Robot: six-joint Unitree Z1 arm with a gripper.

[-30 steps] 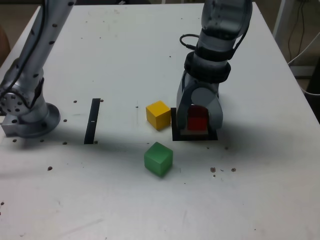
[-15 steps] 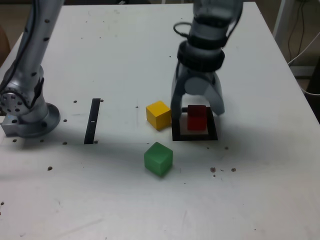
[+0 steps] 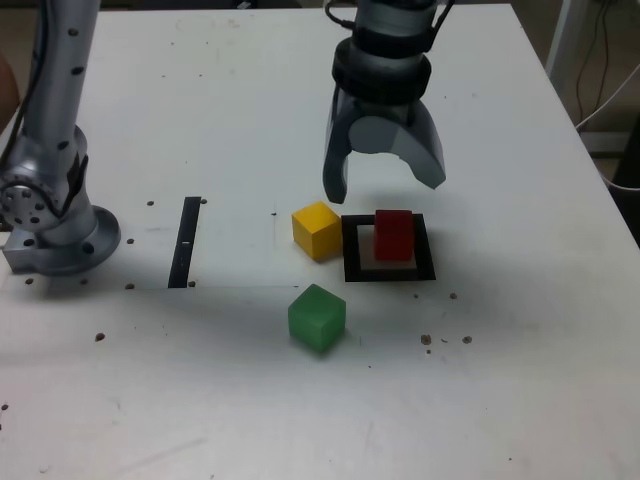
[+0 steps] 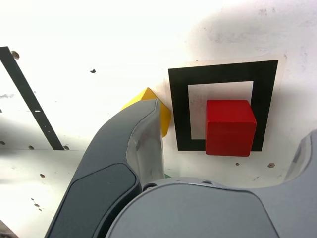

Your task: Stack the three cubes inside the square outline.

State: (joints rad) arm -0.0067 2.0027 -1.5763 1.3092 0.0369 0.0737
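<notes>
Claw (image 3: 385, 185) released and empty above the square outline (image 3: 389, 273), red cube (image 3: 394, 235) left inside it.

Jaws stood spread wide, clear of the red cube. Yellow cube (image 3: 317, 230) sat on the desk (image 3: 230, 100) just beside the outline at its 9 o'clock in the exterior view; green cube (image 3: 317, 318) near it at 7 o'clock. A black strip (image 3: 184, 241) lay well apart at 9 o'clock.

No text, label, brand, number or sign can be read in either view. The cubes' faces are plain, and the table (image 3: 520, 380) carries only unlettered black marks: a square outline (image 3: 350, 250) at centre frame and a strip (image 3: 185, 242) at left centre.
</notes>
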